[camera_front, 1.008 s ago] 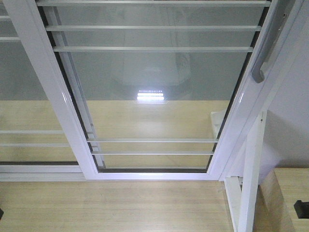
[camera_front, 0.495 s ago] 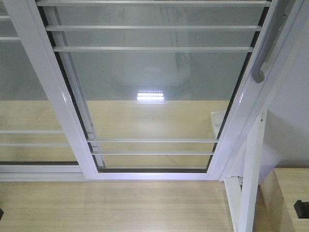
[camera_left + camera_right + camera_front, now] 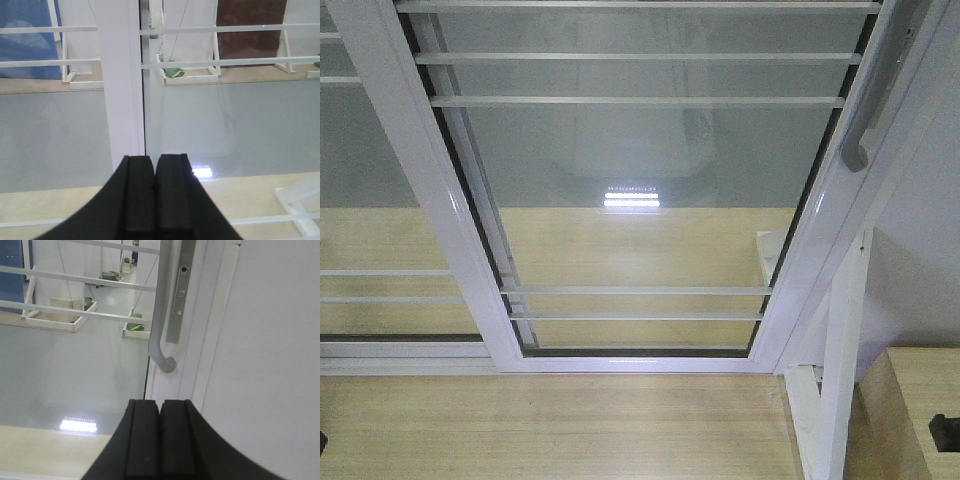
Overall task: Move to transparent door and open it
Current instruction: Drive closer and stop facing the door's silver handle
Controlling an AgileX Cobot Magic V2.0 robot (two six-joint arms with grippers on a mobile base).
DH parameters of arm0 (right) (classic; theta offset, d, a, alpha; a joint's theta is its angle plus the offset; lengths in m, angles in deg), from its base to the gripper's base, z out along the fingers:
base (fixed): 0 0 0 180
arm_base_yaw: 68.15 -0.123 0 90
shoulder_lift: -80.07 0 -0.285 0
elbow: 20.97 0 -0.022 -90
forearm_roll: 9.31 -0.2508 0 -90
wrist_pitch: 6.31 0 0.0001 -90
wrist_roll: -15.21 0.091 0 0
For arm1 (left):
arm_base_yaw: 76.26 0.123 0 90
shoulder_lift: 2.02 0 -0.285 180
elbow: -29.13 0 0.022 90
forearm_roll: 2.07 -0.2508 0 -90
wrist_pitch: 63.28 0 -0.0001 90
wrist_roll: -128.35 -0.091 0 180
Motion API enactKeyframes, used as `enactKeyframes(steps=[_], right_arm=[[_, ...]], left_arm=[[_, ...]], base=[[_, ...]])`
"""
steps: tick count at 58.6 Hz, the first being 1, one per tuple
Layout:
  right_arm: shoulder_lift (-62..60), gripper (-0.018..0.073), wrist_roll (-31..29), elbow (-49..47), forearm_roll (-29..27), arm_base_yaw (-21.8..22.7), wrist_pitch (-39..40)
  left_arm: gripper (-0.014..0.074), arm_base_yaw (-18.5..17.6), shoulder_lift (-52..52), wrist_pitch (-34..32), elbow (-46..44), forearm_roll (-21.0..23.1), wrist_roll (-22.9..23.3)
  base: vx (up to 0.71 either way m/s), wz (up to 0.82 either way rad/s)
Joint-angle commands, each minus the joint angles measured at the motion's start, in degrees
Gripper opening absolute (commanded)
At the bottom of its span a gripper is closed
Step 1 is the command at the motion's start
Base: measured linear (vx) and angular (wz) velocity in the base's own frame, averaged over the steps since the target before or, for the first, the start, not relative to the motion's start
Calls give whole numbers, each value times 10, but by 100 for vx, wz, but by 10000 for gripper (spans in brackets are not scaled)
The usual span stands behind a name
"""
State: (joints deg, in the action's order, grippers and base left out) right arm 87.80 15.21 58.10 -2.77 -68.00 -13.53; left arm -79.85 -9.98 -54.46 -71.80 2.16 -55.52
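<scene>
Centrally, door (image 3: 640,160): glass in a white frame, filling the front view. Grey handle (image 3: 158,315) on its right stile, above and apart from the right gripper (image 3: 160,440), which is clenched and empty. Left gripper (image 3: 156,195): clenched, empty, facing a white stile (image 3: 122,90). Barred panel (image 3: 360,240) at left; wood floor (image 3: 550,430) below.

transparent door (image 3: 640,180) barring the way, grey handle (image 3: 159,315) clear in front, white wall (image 3: 270,340) just beside

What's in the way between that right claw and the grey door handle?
Nothing. In the right wrist view the right gripper sits below the grey handle, apart from it, with only the transparent door's white frame showing behind the gap.
</scene>
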Motion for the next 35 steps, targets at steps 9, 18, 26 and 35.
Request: enactKeyframes(steps=[9,18,26,35], right_arm=[[10,-6,-4,1,6,0,49],[10,-6,-4,1,6,0,49],[10,-6,-4,1,6,0,49],[10,-6,4,-2,6,0,102]], left_arm=[[-6,-3,-12,-73,7,-21,1],[-6,-3,-12,-133,3,-58,1],[-6,-3,-12,-167,3,-58,1],[-6,-3,-12,-257,3,-38,4]], base=[[0,0],[0,0],[0,0],[0,0]])
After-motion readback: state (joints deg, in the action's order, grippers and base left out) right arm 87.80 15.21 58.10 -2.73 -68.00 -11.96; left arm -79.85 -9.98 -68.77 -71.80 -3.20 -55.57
